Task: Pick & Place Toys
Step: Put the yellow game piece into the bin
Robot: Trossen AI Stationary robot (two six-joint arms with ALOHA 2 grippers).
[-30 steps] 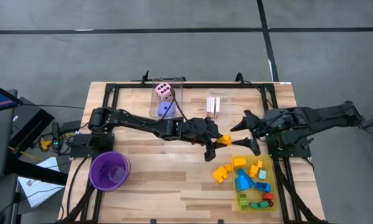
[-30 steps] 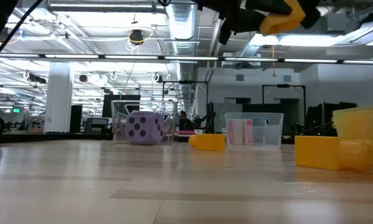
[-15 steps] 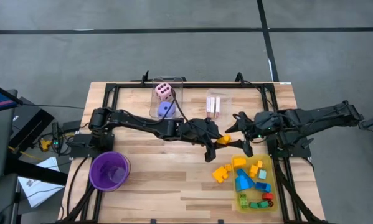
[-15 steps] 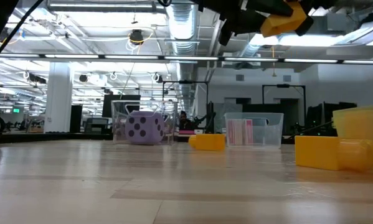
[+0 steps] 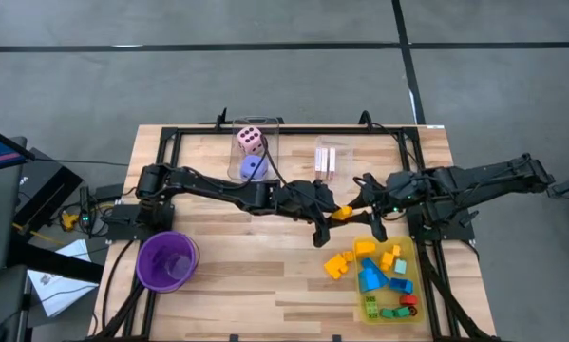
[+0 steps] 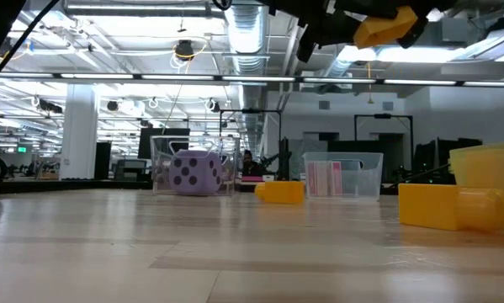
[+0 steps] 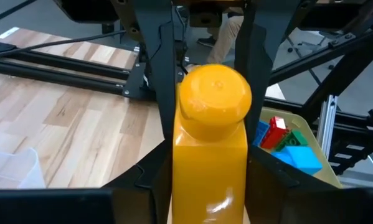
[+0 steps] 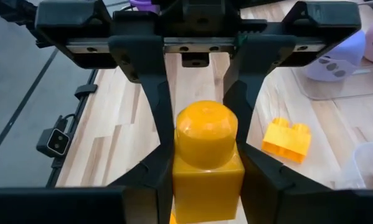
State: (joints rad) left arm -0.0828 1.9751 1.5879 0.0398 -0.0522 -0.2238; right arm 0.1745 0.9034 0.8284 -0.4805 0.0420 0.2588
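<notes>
Just off the yellow tray [image 5: 409,249], mid-air over the table, the left gripper [image 5: 333,215] and right gripper [image 5: 360,207] meet on one yellow block [image 5: 342,213]. Left gripper is clamped on the block's flat sides; in its wrist view the fingers [image 7: 159,87] press both faces and the round stud points away. Right gripper looks closed on the same block from the opposite end: in its wrist view its own fingers [image 8: 142,193] flank the block base while the left arm's fingers sit by the stud. Left gripper keeps its hold. Whether the right grip is fully firm I cannot tell.

Block judged light, rigid, hollow plastic, glossy so a bit slippery; not fragile. Best hold is across two flat parallel sides, not on the stud, which is round and would roll out of the pads.

Outward from the tray: more blocks [image 5: 364,275] lie in and beside it, one more yellow block [image 6: 279,192] on the wood past it. Farther off, clear boxes hold the dice [image 5: 250,141] and cards [image 5: 325,161]. Purple cup [image 5: 166,260] sits well apart on the far side.
</notes>
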